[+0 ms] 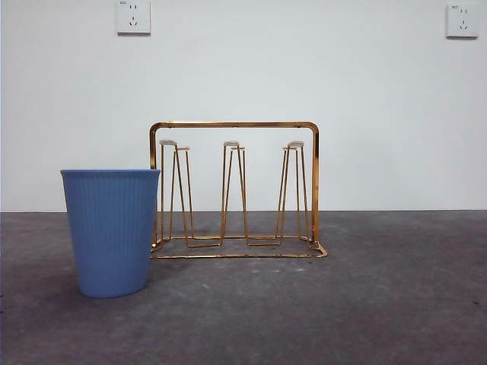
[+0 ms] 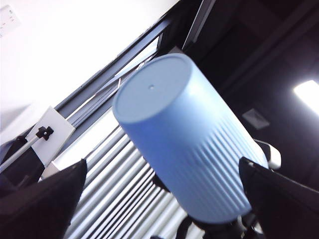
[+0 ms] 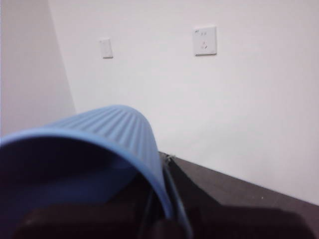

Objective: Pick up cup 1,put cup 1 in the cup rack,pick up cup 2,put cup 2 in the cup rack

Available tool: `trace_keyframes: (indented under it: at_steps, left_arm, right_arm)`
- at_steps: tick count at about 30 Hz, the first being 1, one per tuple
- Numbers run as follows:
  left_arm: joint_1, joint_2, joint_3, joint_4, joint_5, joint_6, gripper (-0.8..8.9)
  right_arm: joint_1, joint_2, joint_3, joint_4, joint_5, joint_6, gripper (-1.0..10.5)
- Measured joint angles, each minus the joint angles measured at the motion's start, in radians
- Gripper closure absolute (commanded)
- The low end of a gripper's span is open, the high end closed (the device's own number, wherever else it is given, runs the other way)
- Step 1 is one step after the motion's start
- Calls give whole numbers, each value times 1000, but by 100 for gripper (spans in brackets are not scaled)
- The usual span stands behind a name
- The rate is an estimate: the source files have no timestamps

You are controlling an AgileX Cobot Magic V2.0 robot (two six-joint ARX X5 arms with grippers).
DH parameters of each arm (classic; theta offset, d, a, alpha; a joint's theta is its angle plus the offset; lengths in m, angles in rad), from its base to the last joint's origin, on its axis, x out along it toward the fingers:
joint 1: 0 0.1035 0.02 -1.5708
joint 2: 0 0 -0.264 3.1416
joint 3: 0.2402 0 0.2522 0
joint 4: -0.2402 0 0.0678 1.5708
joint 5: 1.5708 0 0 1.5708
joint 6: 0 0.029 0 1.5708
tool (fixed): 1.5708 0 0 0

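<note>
- The cup rack (image 1: 234, 190) stands empty on the table (image 1: 396, 304). None of its pale-tipped pegs (image 1: 232, 144) carries a cup, so neither placement is done.
- One ribbed blue cup (image 1: 111, 232) stands upright on the table, mouth up, just in front of the rack's end and overlapping it in the front view. No arm shows in that view.
- In the left wrist view a second blue cup (image 2: 184, 139) sits right in front of the left gripper (image 2: 162, 164). Its closed base points towards the camera and the ceiling lies behind it, so it looks lifted off the table.
- The left gripper is not clenched on this cup, only open around it. The cup's rim end is hidden low in that view.
- In the right wrist view a blue cup rim (image 3: 109, 129) fills the near field at the right gripper (image 3: 149, 219), mouth towards the camera. The gripper there is shut on the cup's wall at the rim.
- The step in hand is probably passing the second cup from the right gripper to the left.
- The next move calls for closing the left gripper on that cup, then opening the right one.
</note>
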Motion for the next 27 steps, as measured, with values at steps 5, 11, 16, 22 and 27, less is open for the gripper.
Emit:
trace_keyframes:
  at_steps: [5,11,16,22,27]
  left_arm:
    - [-2,12,0,50,-31,-12,122]
    - [-2,14,0,91,-36,-19,124]
    - [-2,14,0,100,-43,-19,171]
    - [-2,16,0,104,-60,-19,258]
    - [-2,18,0,110,-69,-24,304]
  right_arm:
    - [29,50,0,-1,1,3,963]
    - [50,84,0,25,2,4,963]
    - [59,93,0,56,4,5,962]
    - [61,106,0,64,11,12,962]
    - [61,126,0,77,11,20,961]
